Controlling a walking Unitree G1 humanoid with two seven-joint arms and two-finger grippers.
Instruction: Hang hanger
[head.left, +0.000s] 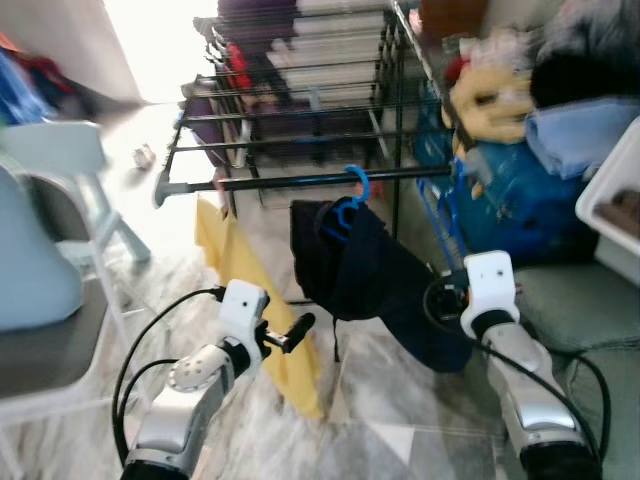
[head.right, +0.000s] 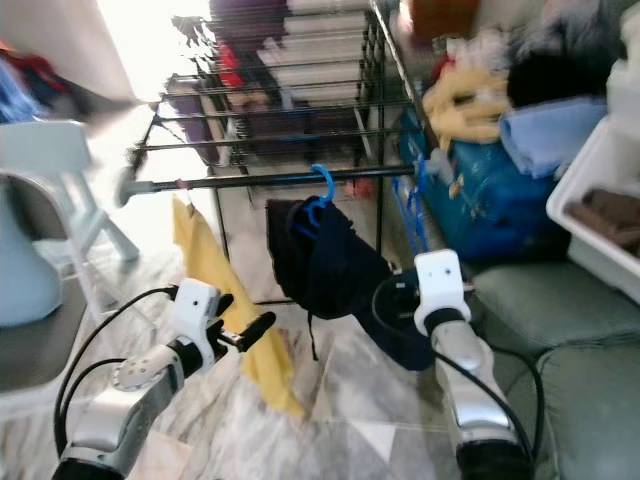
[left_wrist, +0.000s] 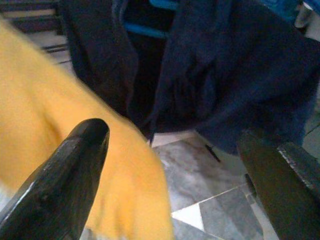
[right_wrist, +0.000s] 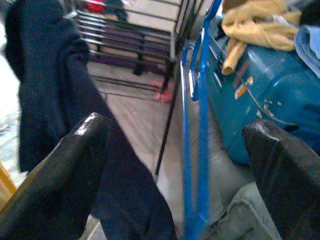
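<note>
Blue hanger (head.left: 352, 195) hooked on the rail (head.left: 300, 182) at twelve o'clock — light, stiff, dark garment (head.left: 365, 270) floppy; grip the neck — both grippers (left_wrist: 175, 165) (right_wrist: 185, 170) gape wide, empty.

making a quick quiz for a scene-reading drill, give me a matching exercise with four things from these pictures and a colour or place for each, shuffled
Things:
1. hanger
2. dark garment
3. yellow cloth
4. suitcase

Descriptions:
A. blue-green, on the robot's right of the rack, clothes piled on top
B. hangs from the rail, to the robot's left of the dark garment
C. blue hook over the black rail
D. navy, draped on the hanger

Pairs: 1-C, 2-D, 3-B, 4-A
</note>
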